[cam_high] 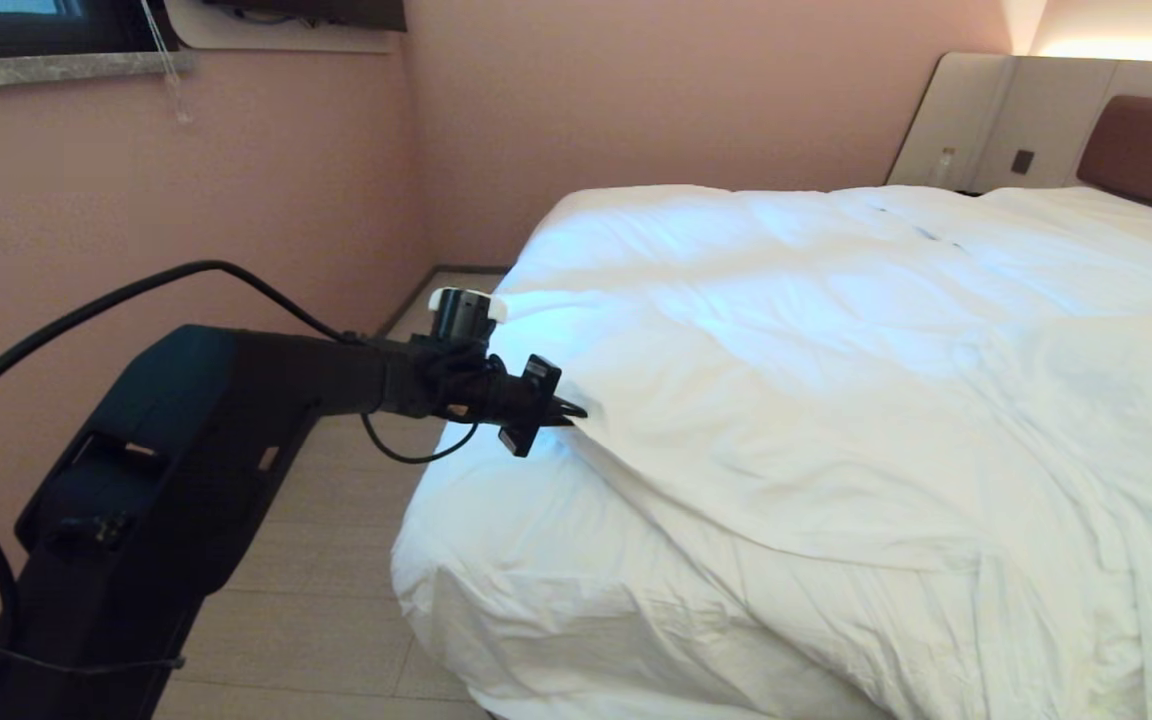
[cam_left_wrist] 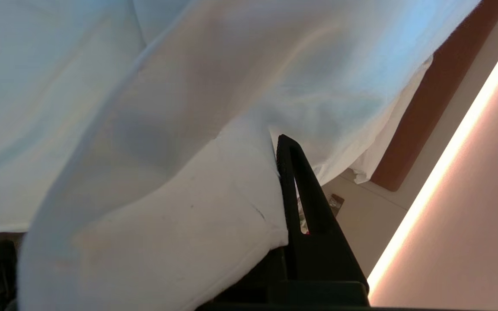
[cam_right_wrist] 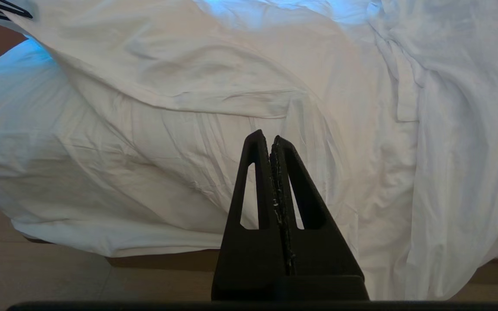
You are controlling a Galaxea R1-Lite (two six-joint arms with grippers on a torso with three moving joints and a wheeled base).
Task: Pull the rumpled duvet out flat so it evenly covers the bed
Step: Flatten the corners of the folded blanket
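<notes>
My left gripper [cam_high: 568,410] is clamped on the duvet [cam_high: 836,400], pinching a fold of its edge at the bed's [cam_high: 496,600] near left side, just above the mattress corner. In the left wrist view one black finger [cam_left_wrist: 294,190] presses against a thin, smooth sheet of white cloth. The duvet is puffy and white, with deep creases; it lies across the bed from the headboard [cam_high: 1151,150] end down toward the foot, its lower edge running slantwise, so the sheeted corner nearest me is bare. On the right side of the bed it spills over the edge in loose hanging folds. My right gripper [cam_right_wrist: 271,142] is held off the bed's foot side, its fingers pressed together on nothing, pointing at the draped cloth. No containers are in sight.
</notes>
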